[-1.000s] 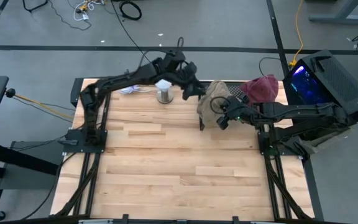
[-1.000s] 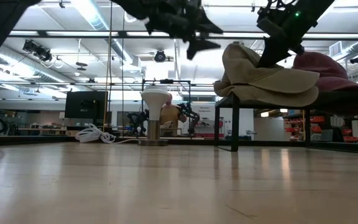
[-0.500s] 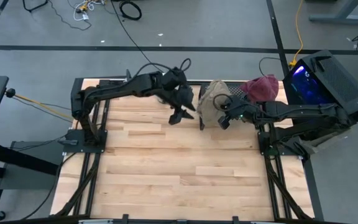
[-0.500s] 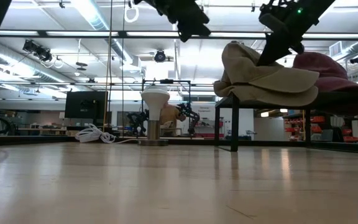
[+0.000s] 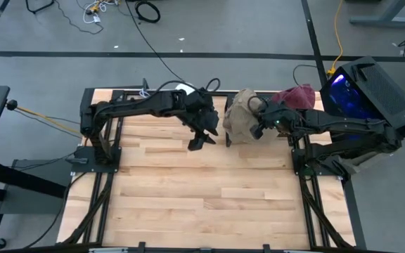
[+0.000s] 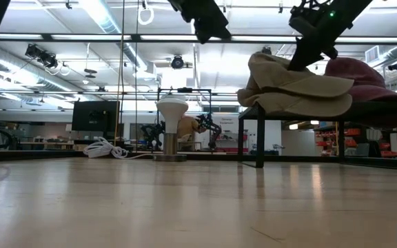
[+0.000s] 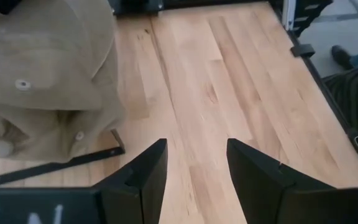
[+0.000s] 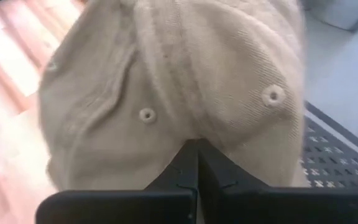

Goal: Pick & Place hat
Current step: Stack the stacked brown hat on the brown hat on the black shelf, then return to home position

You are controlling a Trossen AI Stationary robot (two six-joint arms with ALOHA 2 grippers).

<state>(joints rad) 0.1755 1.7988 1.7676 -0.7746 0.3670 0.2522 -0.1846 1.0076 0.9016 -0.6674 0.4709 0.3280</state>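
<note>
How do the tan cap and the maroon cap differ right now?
The tan cap is pinched at its crown by the shut right gripper; the maroon cap lies untouched. The tan cap sits at the black rack's end nearer the left gripper, the maroon cap at the other end. Both are on the rack.

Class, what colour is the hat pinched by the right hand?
Tan, or beige hat; the right wrist view shows it best.
</note>
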